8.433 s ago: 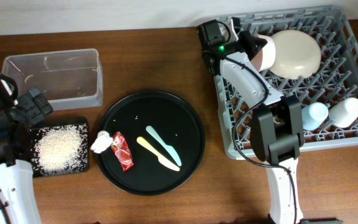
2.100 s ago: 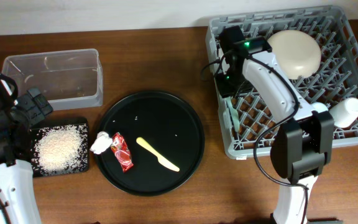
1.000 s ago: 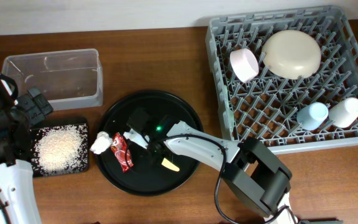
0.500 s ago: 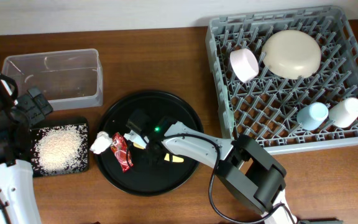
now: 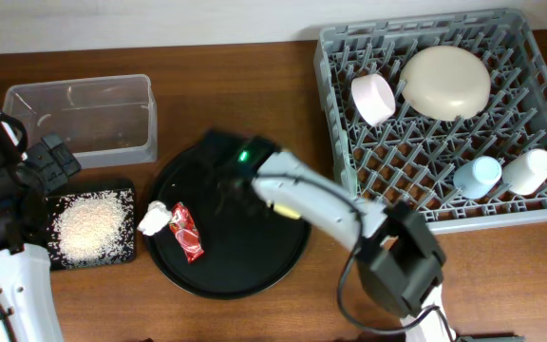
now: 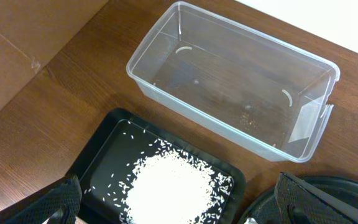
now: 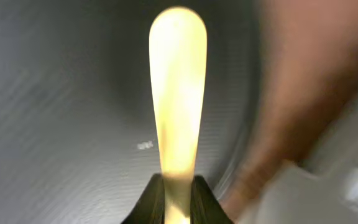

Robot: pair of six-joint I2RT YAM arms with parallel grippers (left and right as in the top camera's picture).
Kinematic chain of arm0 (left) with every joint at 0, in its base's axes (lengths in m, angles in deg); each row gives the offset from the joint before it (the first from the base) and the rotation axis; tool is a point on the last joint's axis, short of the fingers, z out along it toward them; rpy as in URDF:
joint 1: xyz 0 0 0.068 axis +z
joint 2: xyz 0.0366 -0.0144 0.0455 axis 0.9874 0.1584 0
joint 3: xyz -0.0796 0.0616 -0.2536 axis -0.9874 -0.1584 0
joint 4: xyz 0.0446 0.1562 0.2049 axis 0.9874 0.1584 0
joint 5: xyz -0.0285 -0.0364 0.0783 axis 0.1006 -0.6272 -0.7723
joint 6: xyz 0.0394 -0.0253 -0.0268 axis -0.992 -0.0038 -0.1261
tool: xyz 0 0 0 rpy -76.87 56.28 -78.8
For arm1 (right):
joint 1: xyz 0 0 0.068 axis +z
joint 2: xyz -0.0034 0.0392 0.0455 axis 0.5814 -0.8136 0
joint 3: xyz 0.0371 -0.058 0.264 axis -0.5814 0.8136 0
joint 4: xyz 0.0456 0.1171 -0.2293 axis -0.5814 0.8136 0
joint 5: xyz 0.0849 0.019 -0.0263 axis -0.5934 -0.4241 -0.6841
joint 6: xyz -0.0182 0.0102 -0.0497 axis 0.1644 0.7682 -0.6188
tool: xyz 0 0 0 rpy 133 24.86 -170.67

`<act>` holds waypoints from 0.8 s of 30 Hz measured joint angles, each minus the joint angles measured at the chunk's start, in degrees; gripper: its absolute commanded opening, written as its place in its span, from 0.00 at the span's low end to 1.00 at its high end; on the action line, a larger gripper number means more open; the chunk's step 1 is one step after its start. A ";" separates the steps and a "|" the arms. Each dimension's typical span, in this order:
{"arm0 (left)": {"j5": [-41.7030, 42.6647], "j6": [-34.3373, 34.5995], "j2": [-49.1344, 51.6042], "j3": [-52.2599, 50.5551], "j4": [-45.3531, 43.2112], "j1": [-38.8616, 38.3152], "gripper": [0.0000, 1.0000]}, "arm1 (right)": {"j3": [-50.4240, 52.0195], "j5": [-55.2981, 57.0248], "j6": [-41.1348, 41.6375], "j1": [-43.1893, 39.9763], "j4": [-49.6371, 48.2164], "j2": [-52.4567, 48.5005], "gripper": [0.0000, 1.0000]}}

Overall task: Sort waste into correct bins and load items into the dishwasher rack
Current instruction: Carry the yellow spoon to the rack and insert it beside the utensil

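**A:** And it's up! The yellow utensil (image 7: 178, 93), lying flat on the round black tray (image 5: 207, 275) half a second ago, now sticks out of the right gripper (image 7: 178, 193), jaws pinching its near end.

**B:** Blurry, so the arm is swinging. Overhead, a sliver of yellow peeks from under the arm near the tray's right edge, rack side.

**A:** That looks like the last item for the dishwasher rack (image 5: 387, 204). The plate (image 5: 444, 81), bowl (image 5: 373, 98), blue cup (image 5: 478, 176) and white cup (image 5: 528, 169) are all seated.

**B:** The rack's near wall and its pegs are the hurdle, so it needs height before dropping in.

**A:** Waste left: the tissue wad (image 5: 154, 218) touching the red wrapper (image 5: 186, 231) on the round tray.

**B:** The rice (image 5: 88, 226) sits in the flat black tray (image 5: 126, 252), and the clear tub (image 5: 79, 84) has no tissue or wrapper in it. The left gripper (image 6: 178, 186) hovers there, jaws spread wide, holding nothing.
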 measured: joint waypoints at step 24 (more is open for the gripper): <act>0.00 0.00 0.00 0.00 -0.02 0.00 0.99 | -7.28 -12.00 2.60 -31.43 8.55 1.03 0.19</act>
